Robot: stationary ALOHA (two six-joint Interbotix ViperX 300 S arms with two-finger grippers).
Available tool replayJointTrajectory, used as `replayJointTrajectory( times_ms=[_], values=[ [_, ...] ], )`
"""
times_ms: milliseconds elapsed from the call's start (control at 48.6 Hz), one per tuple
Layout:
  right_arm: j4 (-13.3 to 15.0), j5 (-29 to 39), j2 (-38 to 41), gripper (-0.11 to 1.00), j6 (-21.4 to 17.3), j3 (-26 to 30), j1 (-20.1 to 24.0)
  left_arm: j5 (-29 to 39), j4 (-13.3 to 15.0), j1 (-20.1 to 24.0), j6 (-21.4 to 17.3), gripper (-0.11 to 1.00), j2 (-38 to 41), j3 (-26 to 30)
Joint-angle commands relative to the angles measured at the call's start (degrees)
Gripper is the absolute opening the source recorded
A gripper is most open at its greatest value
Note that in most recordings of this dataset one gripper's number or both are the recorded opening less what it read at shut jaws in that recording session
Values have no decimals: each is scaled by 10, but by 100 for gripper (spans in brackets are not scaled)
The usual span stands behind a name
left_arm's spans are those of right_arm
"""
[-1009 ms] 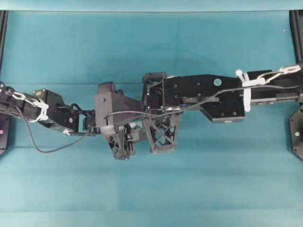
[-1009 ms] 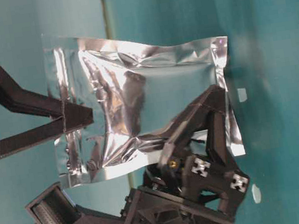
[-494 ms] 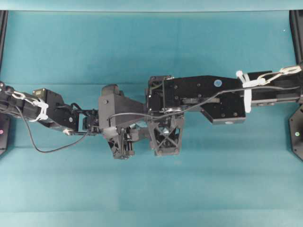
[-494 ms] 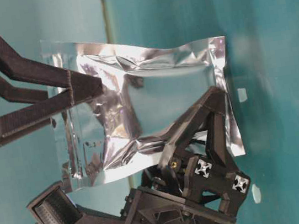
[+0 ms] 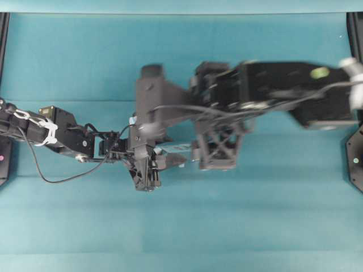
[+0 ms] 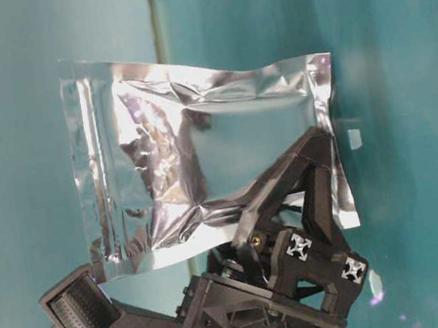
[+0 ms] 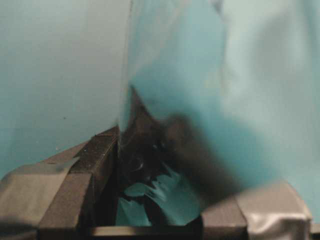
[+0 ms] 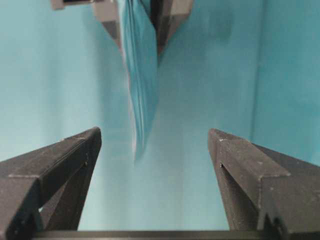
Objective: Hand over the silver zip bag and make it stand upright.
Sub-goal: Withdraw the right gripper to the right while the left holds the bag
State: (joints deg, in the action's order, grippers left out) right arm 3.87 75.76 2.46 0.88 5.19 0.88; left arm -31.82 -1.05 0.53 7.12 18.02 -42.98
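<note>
The right gripper (image 8: 155, 145) has let go and pulled away, wide open. The left gripper (image 6: 290, 203) pinches the shiny, crinkly silver zip bag (image 6: 203, 166).

The left gripper (image 6: 309, 192) is clamped on the silver zip bag (image 6: 203, 166), its arm reaching in from the left of the overhead view. The right gripper (image 8: 155, 165) has its jaws spread wide with nothing between them, apart from the bag; its arm extends from the right, blurred in the overhead view.
</note>
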Motion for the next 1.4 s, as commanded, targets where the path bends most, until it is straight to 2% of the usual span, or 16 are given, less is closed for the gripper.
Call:
replayJointTrajectory(
  times_ms=[0,206,453,638,885,1029,1379],
  values=[
    [2,9,-31,87,-6,-4,4,4,-2,-6,1,30,-3,-2],
    [2,15,-62,87,-12,-31,13,7,-2,-9,2,30,-4,-2],
    [2,-18,-119,87,-53,-72,16,13,-2,-8,2,30,-4,-4],
    [2,-102,-182,87,-68,-149,17,13,-2,-8,2,30,-4,-4],
    [2,-274,-264,87,-81,-277,18,13,-2,-8,3,30,-6,-4],
    [1,-359,-298,87,-83,-330,18,13,-2,-8,3,30,-8,-4],
    [0,-403,-359,87,-117,-416,18,13,-2,-6,3,30,-8,-4]
  ],
)
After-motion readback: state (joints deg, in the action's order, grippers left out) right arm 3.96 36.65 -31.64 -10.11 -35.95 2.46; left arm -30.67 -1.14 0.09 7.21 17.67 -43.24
